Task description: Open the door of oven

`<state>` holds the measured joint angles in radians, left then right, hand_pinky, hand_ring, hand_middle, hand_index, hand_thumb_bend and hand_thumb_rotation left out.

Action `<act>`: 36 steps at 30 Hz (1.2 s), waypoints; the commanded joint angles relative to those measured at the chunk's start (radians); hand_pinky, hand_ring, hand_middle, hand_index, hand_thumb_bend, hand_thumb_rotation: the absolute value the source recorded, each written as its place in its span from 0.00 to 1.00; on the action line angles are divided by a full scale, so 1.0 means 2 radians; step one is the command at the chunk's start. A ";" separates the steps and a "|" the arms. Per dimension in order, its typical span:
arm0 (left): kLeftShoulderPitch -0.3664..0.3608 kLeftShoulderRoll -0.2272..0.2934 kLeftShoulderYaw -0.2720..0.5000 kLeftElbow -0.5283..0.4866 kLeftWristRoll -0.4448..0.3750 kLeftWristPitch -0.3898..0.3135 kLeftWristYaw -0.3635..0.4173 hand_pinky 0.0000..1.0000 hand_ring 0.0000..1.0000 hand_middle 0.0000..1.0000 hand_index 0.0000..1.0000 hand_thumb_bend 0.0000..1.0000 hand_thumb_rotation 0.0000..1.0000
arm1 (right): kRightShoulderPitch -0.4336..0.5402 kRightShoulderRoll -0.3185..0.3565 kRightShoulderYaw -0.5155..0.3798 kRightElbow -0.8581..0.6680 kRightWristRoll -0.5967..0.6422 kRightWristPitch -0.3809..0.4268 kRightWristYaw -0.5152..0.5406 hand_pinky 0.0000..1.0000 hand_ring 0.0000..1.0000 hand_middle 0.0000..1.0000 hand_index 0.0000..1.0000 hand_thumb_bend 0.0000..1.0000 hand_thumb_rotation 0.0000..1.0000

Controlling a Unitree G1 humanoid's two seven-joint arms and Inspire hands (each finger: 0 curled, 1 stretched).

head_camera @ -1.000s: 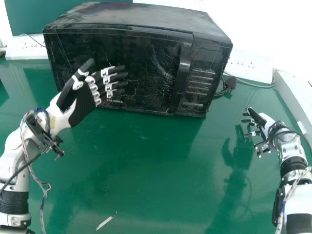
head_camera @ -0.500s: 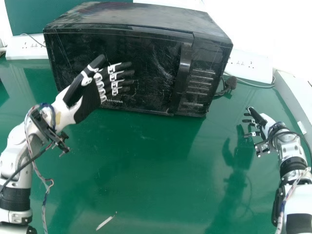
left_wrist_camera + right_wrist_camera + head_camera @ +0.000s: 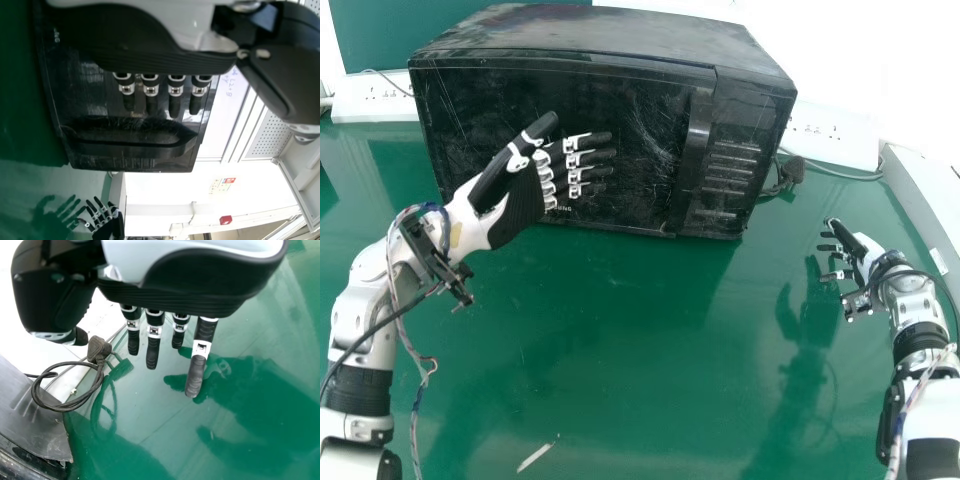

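We are looking at a black, box-shaped oven with a scuffed casing [image 3: 605,30], standing across the upper middle of the frame on a glossy green bench [image 3: 650,330]. Its dark flat door [image 3: 630,95] is sitting shut, so the task is still awaiting its opening pull. We are seeing the long black door handle [image 3: 695,150] to the right of the frame's centre line, beside the ribbed control panel [image 3: 732,165]. Its long axis is running up and down the oven's front, leaning slightly.

Our black-and-white left robot hand [image 3: 520,205] is hanging before the door's lower left part, open and gripping nothing, its straight fingers pointing rightward at the handle, roughly across that long axis. The handle is lying just to the right of those fingertips, apart from them; whether they are touching the door, we cannot tell. Our matching right robot hand [image 3: 865,255] is resting open at the right of the frame, farther from the handle, so we are judging the left the one to use. We are probably needing to bring its fingers rightward and hook them behind the bar before pulling; curling too early could be missing it. As for the oven as container, we cannot tell what it is holding.
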<state>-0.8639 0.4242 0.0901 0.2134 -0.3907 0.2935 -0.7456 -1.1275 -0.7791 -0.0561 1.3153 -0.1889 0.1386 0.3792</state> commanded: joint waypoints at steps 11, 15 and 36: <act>-0.029 -0.018 -0.019 0.045 0.036 -0.044 -0.007 0.85 0.98 1.00 1.00 1.00 0.88 | 0.028 0.005 0.015 0.018 -0.012 0.016 0.027 0.71 0.76 0.85 0.92 0.54 0.58; -0.038 -0.025 -0.024 0.061 0.046 -0.061 -0.009 0.82 0.98 1.00 1.00 1.00 0.90 | 0.030 0.005 0.009 0.019 -0.005 0.018 0.025 0.63 0.76 0.85 0.94 0.54 0.55; -0.086 -0.051 -0.042 0.145 0.077 -0.088 -0.013 0.84 0.97 1.00 1.00 1.00 0.89 | 0.030 0.008 0.002 0.019 -0.002 0.018 0.022 0.71 0.79 0.85 0.94 0.53 0.55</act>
<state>-1.0157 0.3376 0.0173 0.4895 -0.2439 0.1281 -0.7602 -1.1247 -0.7827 -0.0567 1.3163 -0.1875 0.1344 0.3980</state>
